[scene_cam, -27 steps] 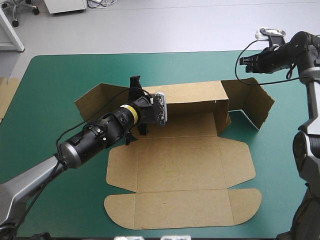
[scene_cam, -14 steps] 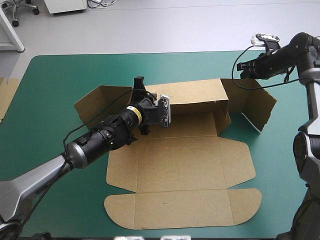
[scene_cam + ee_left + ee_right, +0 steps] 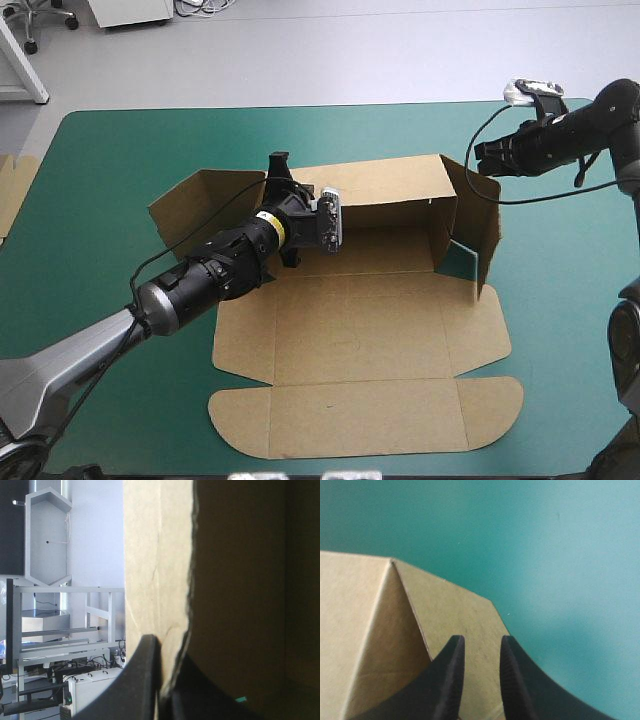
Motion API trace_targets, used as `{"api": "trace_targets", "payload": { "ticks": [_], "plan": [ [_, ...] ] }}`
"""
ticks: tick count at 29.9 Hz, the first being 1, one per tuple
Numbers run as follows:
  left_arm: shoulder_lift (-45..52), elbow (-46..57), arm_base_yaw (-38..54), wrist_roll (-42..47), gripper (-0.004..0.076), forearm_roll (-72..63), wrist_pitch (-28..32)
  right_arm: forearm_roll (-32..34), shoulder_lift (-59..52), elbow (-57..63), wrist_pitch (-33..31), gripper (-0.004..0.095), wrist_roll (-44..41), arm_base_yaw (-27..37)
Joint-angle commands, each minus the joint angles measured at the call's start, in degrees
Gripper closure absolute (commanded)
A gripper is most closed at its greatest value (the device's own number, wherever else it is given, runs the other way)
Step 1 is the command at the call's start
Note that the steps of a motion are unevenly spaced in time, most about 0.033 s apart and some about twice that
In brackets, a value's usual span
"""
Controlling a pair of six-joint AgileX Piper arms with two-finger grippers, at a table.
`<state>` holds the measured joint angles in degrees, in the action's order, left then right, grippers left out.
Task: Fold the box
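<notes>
Teal-green table cover [image 3: 120,200] bears the brown box [image 3: 360,340] at its middle, base and lid flat, back wall upright, right end flap [image 3: 482,230] standing and angled inward. Left gripper [image 3: 167,652] pinches the back wall's top edge, black fingers all but closed with the board between them. Right gripper [image 3: 481,642] is at the flap's upper corner, fingers a narrow gap apart, gripping nothing

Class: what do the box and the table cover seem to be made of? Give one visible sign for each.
The box: brown board, likely cardboard, matte; it holds creased folds and cut flaps. The teal-green cover: a smooth, matte sheet with rounded corners, perhaps rubber or vinyl; the look leaves it open.
</notes>
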<state>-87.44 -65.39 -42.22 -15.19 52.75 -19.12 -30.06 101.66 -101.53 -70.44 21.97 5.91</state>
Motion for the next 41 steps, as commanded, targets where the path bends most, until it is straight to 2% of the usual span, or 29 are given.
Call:
{"api": "trace_targets", "payload": {
  "ticks": [1,5,10,14,18,29,35,41],
  "plan": [
    [0.13,-0.38,-0.19,1.97,0.0734,-2.05,-1.55,-5.17,-6.18,5.39,3.78,0.0669,3.28,0.28],
    [-0.42,-0.38,-0.19,1.97,0.0734,-0.91,-1.78,-6.29,-10.51,12.86,7.78,0.0669,5.31,0.28],
    [-0.42,-0.38,-0.19,1.97,0.0734,-0.36,-1.77,-12.96,-14.02,21.05,12.11,0.0669,10.26,0.28],
    [-0.42,-0.38,-0.19,1.97,0.0734,0.77,-1.65,-12.96,-16.18,27.2,12.61,0.0669,11.9,0.28],
    [-0.42,-0.38,-0.19,1.97,0.0734,1.66,-1.53,-13.35,-19.18,33.54,15.96,0.0669,14.1,0.28],
    [-0.42,-0.38,-0.19,2.23,0.0734,1.56,-1.64,-20.03,-22.98,40.02,17.64,0.0669,19.63,-0.9],
    [-0.42,-0.38,-0.19,3.49,0.0734,1.83,-1.53,-19.37,-28.11,41.86,22.79,0.0669,19.26,-5.91],
    [-0.42,-0.38,-0.19,3.49,0.0734,1.83,-1.13,-19.21,-33.58,44.16,27.61,0.0669,17.92,-8.31]
  ]
}}
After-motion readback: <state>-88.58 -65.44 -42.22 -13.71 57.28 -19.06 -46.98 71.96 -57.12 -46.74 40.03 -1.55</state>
